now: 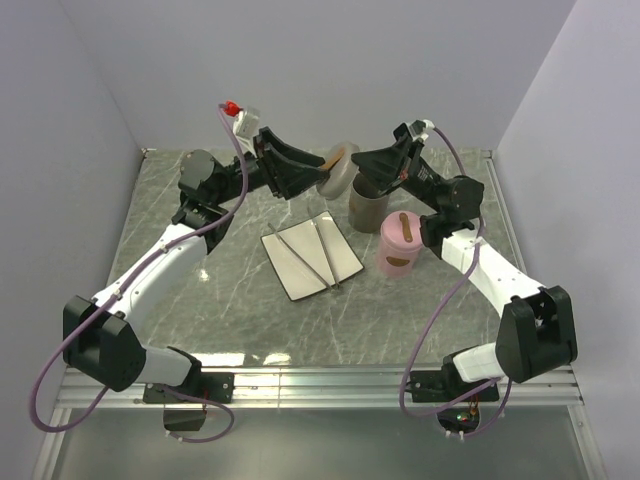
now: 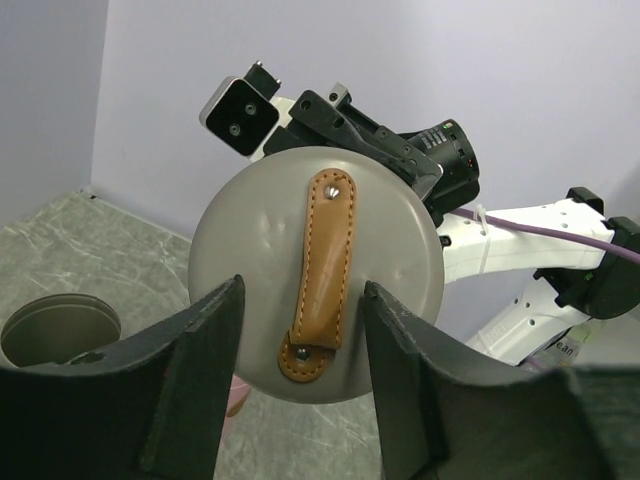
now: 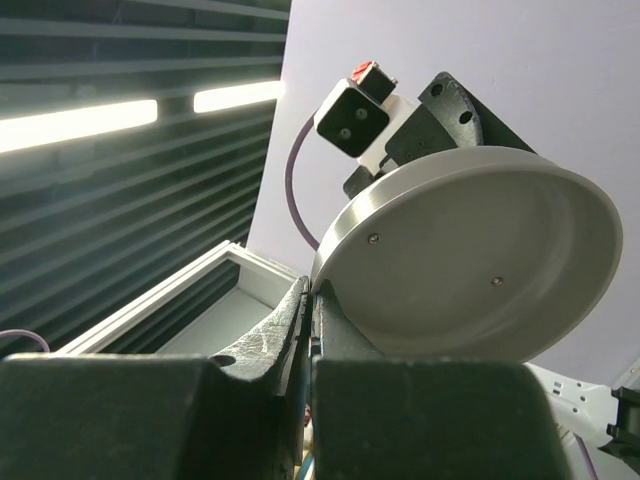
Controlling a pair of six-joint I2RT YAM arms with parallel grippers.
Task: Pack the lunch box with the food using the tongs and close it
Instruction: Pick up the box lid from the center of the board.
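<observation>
The lunch box is an olive-grey round pot standing open on the table, also seen low left in the left wrist view. Its round grey lid with a tan leather strap hangs tilted in the air above it. My right gripper is shut on the lid's rim. My left gripper is open, one finger on each side of the strap's lower end without touching it. The thin silver tongs lie on a white tray. The food is out of view.
A pink round container with its own lid and brown strap stands right of the tray, close to the right forearm. The tray lies mid-table between the two arms. Pale walls enclose the marble tabletop on three sides.
</observation>
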